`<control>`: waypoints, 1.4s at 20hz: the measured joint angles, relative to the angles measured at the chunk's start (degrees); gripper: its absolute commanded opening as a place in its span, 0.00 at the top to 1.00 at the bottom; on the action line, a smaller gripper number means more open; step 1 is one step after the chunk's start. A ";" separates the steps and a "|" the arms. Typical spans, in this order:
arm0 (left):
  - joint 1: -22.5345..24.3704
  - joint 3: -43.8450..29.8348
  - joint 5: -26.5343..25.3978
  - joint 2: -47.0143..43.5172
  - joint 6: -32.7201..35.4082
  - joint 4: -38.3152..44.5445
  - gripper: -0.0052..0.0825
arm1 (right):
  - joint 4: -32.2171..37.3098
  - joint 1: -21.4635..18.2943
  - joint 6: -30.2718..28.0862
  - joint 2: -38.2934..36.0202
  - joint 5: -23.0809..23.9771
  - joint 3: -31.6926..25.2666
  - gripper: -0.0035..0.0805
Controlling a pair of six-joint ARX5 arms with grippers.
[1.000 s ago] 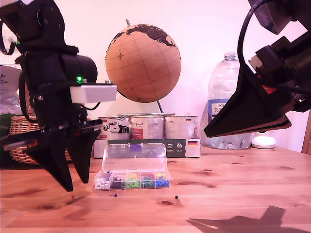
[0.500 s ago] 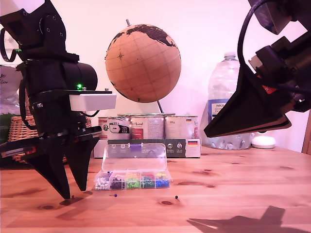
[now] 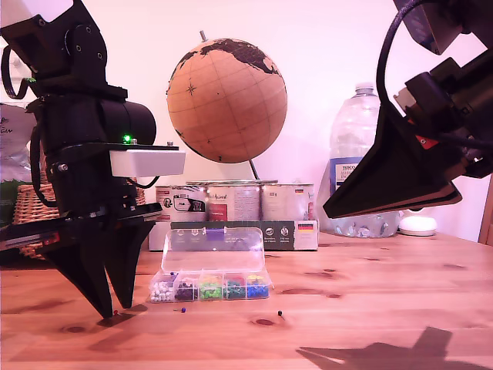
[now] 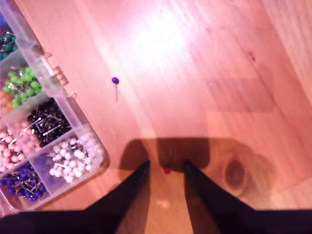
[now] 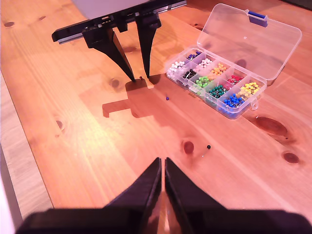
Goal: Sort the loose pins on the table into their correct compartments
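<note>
Red pin [image 3: 115, 312] barely showing between jaws in exterior view. Dark pin [image 3: 280, 314]: colour too small to tell there. Compartments [image 4: 53, 73] cut off by first wrist view's edge.

we see the table [image 4: 195, 58] in orange-brown pine, with dark knots and streaked grain. on it lie a red pin [image 4: 167, 171], a dark blue pin [image 4: 115, 80] and a blackish pin [image 5: 208, 146]. the clear box [image 5: 253, 36] shows white heads [image 4: 73, 158], black heads [image 4: 46, 122], green heads [image 4: 22, 85] and yellow heads [image 5: 249, 89]. the globe [image 3: 226, 100] is cork-tan with dark continents.
</note>
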 measured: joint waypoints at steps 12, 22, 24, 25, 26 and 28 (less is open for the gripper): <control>-0.13 0.00 -0.63 0.02 0.00 -0.15 0.88 | -0.02 0.00 0.00 0.00 0.00 0.00 0.97; -0.13 0.00 -0.81 0.00 0.00 -0.11 0.94 | -0.02 0.00 0.00 0.00 0.00 0.00 0.97; -0.13 0.00 -1.18 0.02 0.00 -0.09 0.94 | -0.02 0.00 0.00 0.00 0.00 0.00 0.97; -0.13 0.00 -1.55 0.00 0.00 -0.09 0.94 | -0.02 0.00 0.00 0.00 0.00 0.00 0.97; -0.13 0.07 -1.70 0.02 0.00 -0.11 0.94 | -0.02 0.00 0.00 0.00 0.00 -0.02 0.97; -0.13 0.09 -1.81 0.00 0.00 -0.13 0.94 | -0.02 0.00 0.00 0.00 0.00 0.00 0.97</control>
